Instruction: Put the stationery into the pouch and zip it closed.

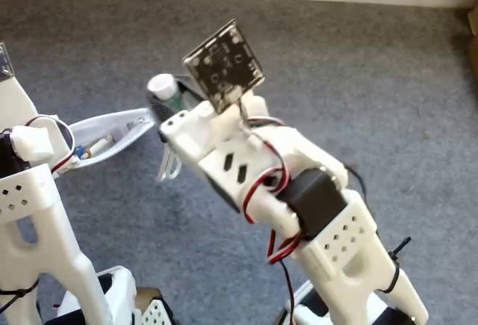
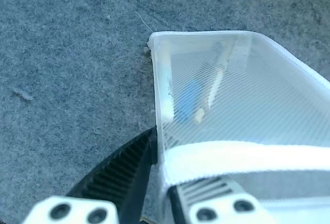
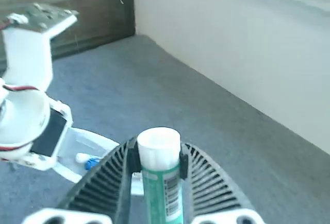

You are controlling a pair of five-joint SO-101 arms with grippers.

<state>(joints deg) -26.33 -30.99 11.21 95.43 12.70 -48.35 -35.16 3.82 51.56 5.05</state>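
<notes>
The left claw point(image 2: 161, 168) is clenched on one edge of the translucent white mesh pouch point(image 2: 242, 100), holding it just above the grey carpeted worktop point(image 2: 67, 69). A blue item point(image 2: 188, 99) and a thin white stick point(image 2: 216, 85) lie inside the pouch. The right claw point(image 3: 157, 151) is grasping an upright green glue stick with a white cap point(image 3: 162, 193), near the pouch's open mouth.

Seeing grey carpet point(image 1: 388, 78) underneath, pale wall point(image 3: 247, 44) along its edge, dark wooden panel point(image 3: 77, 13) meeting that at corner.
</notes>
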